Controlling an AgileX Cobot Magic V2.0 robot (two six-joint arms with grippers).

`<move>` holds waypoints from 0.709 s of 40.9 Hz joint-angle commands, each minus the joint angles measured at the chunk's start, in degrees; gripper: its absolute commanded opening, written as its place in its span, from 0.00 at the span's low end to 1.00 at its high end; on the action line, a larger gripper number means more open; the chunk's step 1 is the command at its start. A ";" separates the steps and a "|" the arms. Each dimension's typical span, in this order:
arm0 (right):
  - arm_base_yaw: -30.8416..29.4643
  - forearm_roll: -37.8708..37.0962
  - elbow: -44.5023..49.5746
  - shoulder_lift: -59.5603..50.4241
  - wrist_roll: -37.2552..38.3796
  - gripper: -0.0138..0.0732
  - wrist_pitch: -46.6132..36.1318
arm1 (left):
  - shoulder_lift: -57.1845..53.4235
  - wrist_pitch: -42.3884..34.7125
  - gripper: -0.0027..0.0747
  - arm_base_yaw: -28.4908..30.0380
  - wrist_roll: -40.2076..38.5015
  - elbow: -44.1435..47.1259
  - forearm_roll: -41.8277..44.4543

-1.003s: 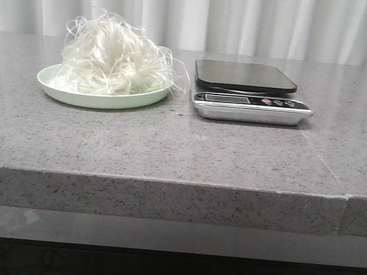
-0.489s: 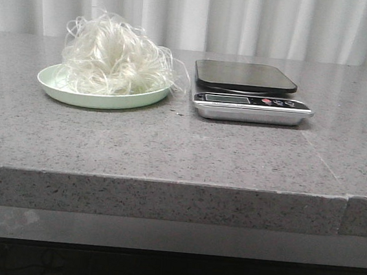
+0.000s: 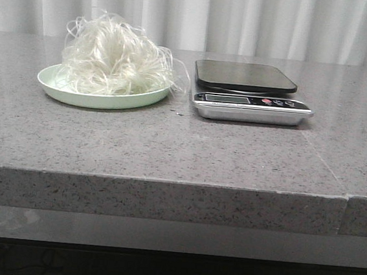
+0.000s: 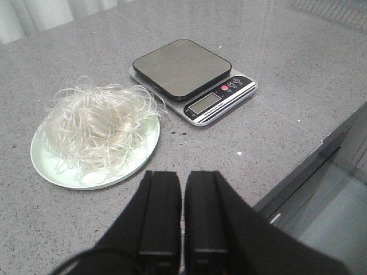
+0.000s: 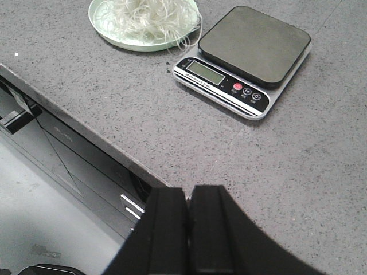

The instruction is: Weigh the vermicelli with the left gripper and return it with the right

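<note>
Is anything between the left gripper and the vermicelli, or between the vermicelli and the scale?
Nothing visible. In the left wrist view only bare counter separates the left gripper from the vermicelli on its plate. The scale stands just right of the plate with its platform bare and nothing between them.

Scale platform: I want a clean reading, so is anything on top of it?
Nothing sits on the scale; its dark platform is bare in all views. The vermicelli lies heaped on the green plate beside it, hiding most of the plate's middle.

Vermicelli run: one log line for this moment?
vermicelli: on green plate | scale: bare | left gripper: shut, back | right gripper: shut, back
</note>
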 commanded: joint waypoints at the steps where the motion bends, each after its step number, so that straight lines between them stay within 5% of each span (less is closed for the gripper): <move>1: -0.20 -1.13 -1.26 0.07 0.02 0.34 -3.22 | -0.03 -4.32 0.22 -0.22 -0.65 -1.66 -0.78; 15: -0.20 -1.13 -1.26 0.07 0.02 0.34 -3.22 | -4.74 -9.39 0.22 5.16 -0.65 3.69 -0.53; 29: -0.20 -1.13 -1.26 0.07 0.02 0.34 -3.22 | -26.05 -30.38 0.22 21.94 -0.65 31.14 -0.18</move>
